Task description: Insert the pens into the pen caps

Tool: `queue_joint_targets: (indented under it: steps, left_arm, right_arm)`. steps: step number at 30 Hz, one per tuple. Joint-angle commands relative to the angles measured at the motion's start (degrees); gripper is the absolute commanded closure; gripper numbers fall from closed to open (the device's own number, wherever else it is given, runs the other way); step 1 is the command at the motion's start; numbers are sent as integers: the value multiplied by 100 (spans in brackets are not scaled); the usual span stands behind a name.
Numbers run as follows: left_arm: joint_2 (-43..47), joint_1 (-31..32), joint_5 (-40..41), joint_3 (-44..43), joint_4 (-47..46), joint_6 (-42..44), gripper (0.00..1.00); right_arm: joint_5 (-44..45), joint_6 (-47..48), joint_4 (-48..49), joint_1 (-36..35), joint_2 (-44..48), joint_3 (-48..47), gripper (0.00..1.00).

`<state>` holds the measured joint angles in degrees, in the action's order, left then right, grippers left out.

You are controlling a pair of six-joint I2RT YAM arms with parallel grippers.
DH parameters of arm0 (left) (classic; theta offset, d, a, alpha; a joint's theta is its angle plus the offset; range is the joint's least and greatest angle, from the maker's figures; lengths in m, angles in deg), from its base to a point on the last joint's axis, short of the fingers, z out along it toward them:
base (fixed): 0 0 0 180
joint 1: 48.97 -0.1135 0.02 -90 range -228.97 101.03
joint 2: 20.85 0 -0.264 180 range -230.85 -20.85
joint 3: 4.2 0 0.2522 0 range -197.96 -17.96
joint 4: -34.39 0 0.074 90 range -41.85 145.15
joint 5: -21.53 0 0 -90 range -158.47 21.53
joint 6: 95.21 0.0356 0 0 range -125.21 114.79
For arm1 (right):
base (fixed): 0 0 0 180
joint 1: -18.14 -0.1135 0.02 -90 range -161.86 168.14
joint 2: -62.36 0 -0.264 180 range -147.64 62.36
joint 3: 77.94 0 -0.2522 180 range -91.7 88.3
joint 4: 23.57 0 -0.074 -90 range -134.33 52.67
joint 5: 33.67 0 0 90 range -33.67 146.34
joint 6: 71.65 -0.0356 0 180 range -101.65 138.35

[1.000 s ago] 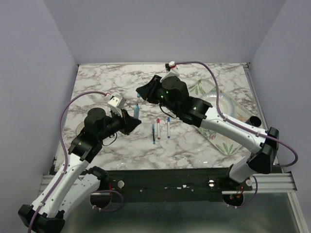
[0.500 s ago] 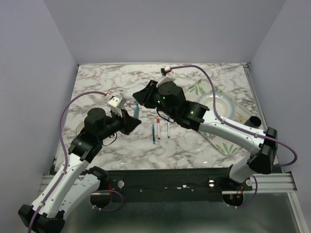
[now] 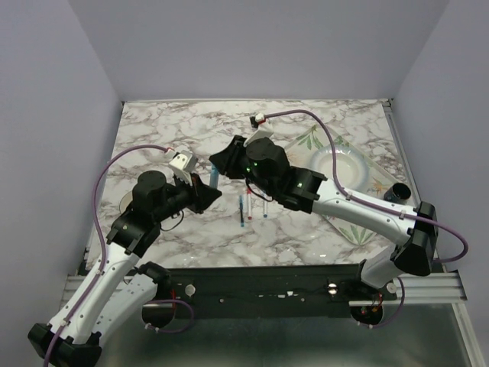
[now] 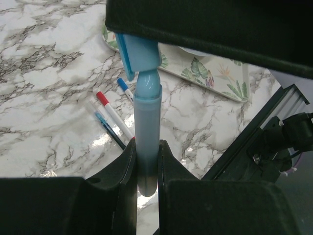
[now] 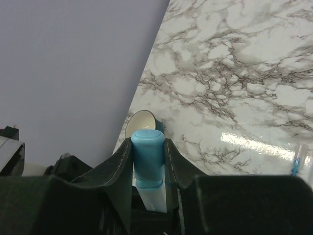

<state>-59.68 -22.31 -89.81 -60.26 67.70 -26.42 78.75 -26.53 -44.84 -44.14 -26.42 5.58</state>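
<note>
A light blue pen (image 4: 146, 132) is held upright above a marble table (image 4: 49, 58). The left gripper (image 4: 146, 157) is closed on the pen's lower barrel, which is pinched between the two black fingers (image 4: 126, 169), with most of the barrel standing clear above them. Directly over the pen, a light blue cap (image 5: 147, 155) is clamped in the right gripper (image 5: 147, 147), wedged between its fingers (image 5: 120, 161) with its closed end showing past them. The pen's tapered top end is seen meeting the open end of the cap; how far it has gone in cannot be told. In the top view the two grippers are seen tip to tip over the middle of the table, left of centre.

Three more pens are laid on the table just to the right of the grippers: a red-ended pen (image 4: 113, 116), a blue-ended pen (image 4: 125, 88) and a thin blue pen (image 4: 110, 131), roughly side by side and close together, untouched by either gripper. Beyond them a floral tray (image 4: 215, 73) is set on the right side of the table, partly covered by the right arm in the top view. A dark cup (image 3: 397, 191) is placed at the tray's far right edge. A pale round bowl (image 5: 142, 120) is seen at the table's left edge, near the left arm.
</note>
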Motion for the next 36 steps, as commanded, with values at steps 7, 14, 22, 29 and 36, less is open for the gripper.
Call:
queue_joint_targets:
  steps: [7, 14, 22, 29, 36]
  left_arm:
    - [7, 6, -63, -32, -180, -15, 100]
    - [183, 6, 253, -23, -162, -6, 100]
    - [271, -2, 324, 12, -294, -58, 100]
    - [323, -2, 254, 91, -671, -322, 100]
    - [174, -2, 394, 91, -900, -252, 100]
  right_arm:
    - [149, 146, -13, -267, 62, 142, 99]
    - [781, 305, -496, -636, -157, 63, 99]
    - [624, 348, -454, -786, -185, 528, 99]
    - [-70, 691, 442, -829, 246, 1432, 99]
    - [-518, 516, 487, -821, 580, 1768, 99]
